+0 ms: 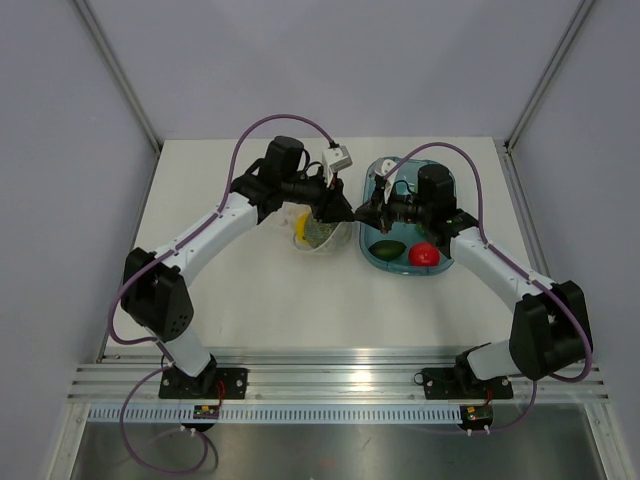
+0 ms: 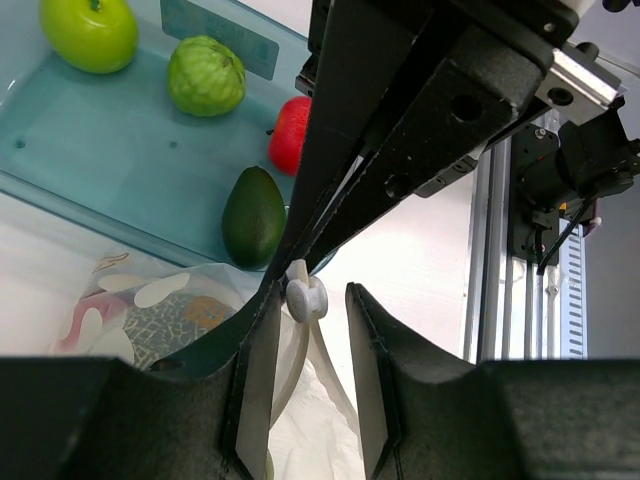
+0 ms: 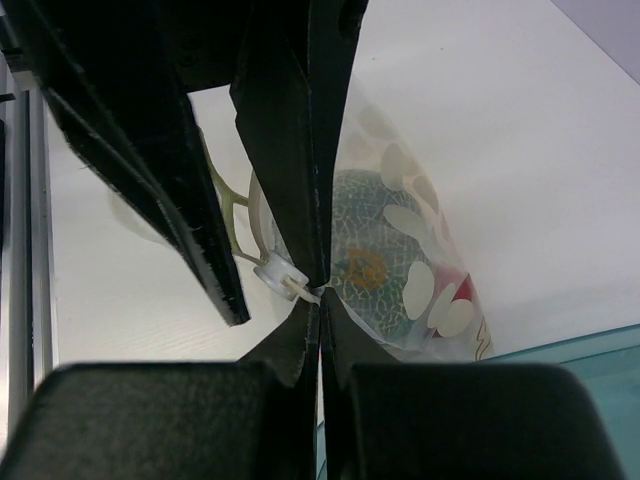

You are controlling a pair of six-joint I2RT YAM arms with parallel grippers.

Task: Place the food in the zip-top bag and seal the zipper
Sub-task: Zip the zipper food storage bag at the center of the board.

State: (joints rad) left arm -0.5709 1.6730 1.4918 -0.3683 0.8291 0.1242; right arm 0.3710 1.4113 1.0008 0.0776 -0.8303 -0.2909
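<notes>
The zip-top bag point(image 1: 318, 236) lies just left of the blue tray and holds the grey-green ball point(image 3: 365, 250), a yellow piece point(image 1: 300, 228) and a red piece point(image 3: 462, 290). My right gripper point(image 3: 320, 298) is shut on the bag's mouth edge at the end of the zipper. My left gripper point(image 2: 311, 293) is open, with its pads on either side of the white zipper slider point(image 2: 305, 297); there is a gap on the right side. In the top view the left gripper point(image 1: 340, 208) and the right gripper point(image 1: 366, 214) meet over the bag's right corner.
The translucent blue tray point(image 1: 437, 268) sits right of the bag. It holds a dark green avocado point(image 2: 253, 215), a red piece point(image 2: 290, 135), a bright green apple point(image 2: 90, 30) and a bumpy green fruit point(image 2: 205, 75). An aluminium rail point(image 1: 330, 385) runs along the near edge.
</notes>
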